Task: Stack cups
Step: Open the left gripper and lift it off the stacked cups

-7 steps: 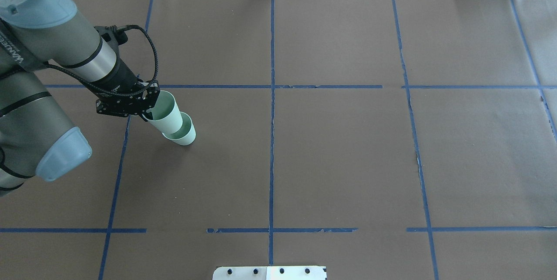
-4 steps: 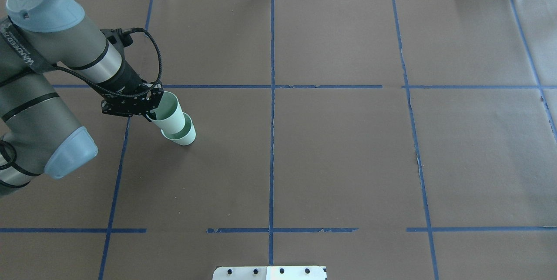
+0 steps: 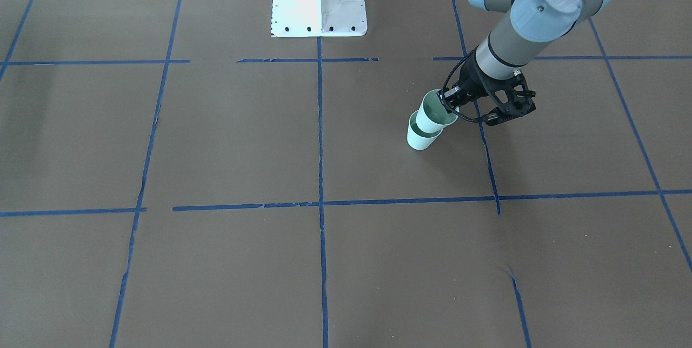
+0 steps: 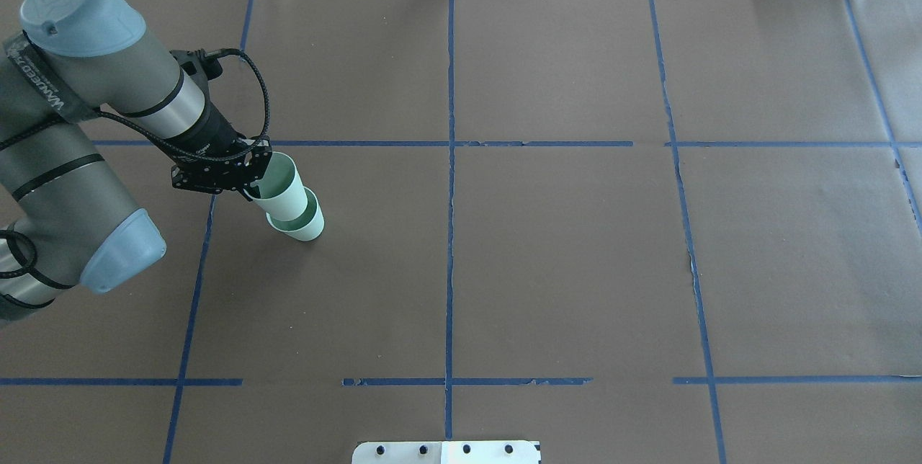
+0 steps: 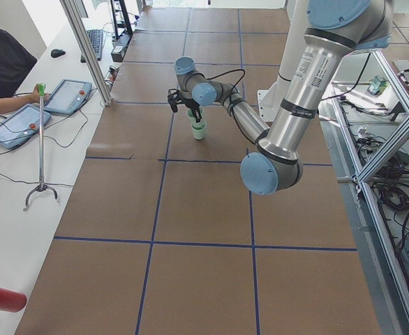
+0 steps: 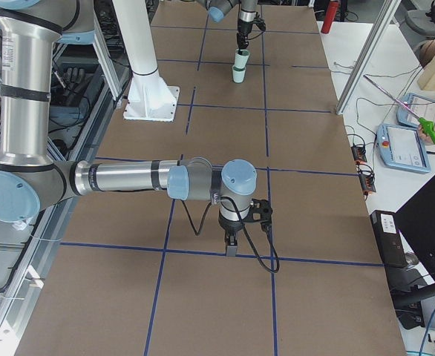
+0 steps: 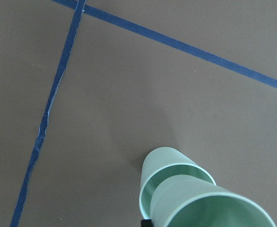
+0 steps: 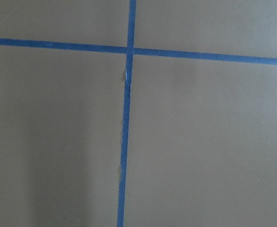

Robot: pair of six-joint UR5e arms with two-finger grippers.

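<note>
With the white base plate (image 4: 446, 452) as the marker, the left arm (image 4: 108, 96) reaches over the brown papered table (image 4: 576, 269) far to the plate's left in the overhead view, and forward of it. The left gripper (image 4: 252, 177) sits at the arm's tip, pointing down at a slant, its jaws clamped on the near rim of the upper cup (image 4: 282, 194).

Just right of the gripper, the 2 mint-green cups are nested. The upper cup stands mouth up with its base inside the lower cup (image 4: 308, 228), and much of its wall shows above the lower rim. The lower cup rests on the table, well left of the plate and ahead of it, inside a square of blue tape (image 4: 450, 161).

The left wrist view shows both open mouths, the upper one nearest the lens.

The right gripper (image 6: 231, 246) shows only in the exterior right view, well off to the plate's right side, pointing straight down well above the table near a tape crossing. Whether its fingers are together or apart, I cannot tell.
</note>
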